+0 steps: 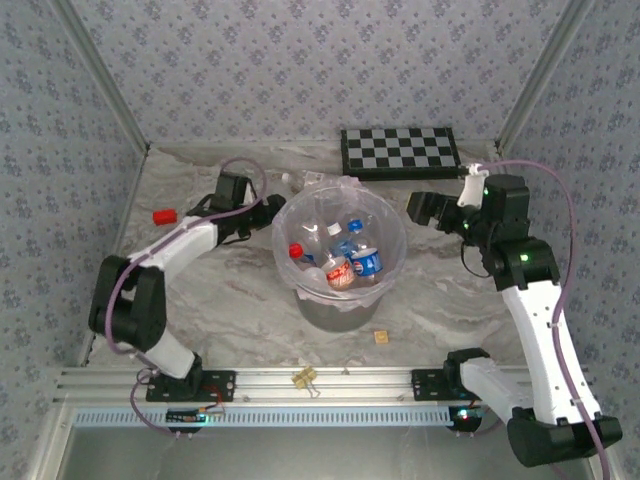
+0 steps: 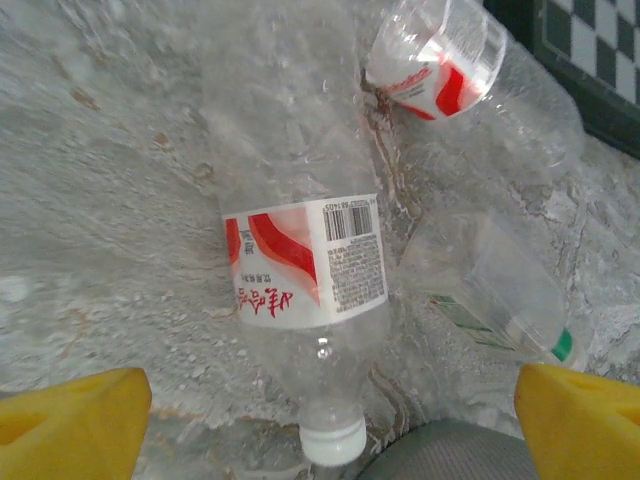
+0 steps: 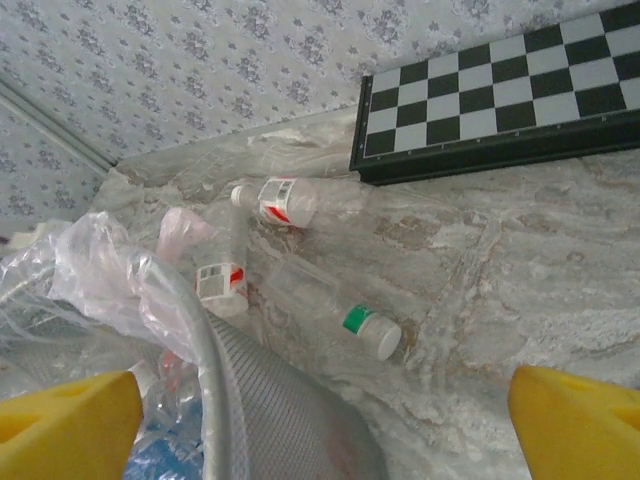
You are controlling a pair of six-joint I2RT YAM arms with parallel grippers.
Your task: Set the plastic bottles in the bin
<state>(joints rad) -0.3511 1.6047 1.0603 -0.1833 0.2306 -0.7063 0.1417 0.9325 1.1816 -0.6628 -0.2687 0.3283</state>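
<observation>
Left fingers (image 2: 70, 425) and right fingers (image 3: 575, 425) are seen wide open and empty; the red-labelled bottle (image 2: 305, 265), lying mid-frame on the table (image 2: 100, 180) outside the bin (image 3: 270, 410), could be rolled away or squeezed out if gripped off-centre.

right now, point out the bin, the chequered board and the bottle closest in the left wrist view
bin (image 1: 335, 315): top external view, grey outer wall
chequered board (image 1: 400, 152): top external view, centre squares
closest bottle (image 2: 300, 262): left wrist view, red-and-white label
</observation>
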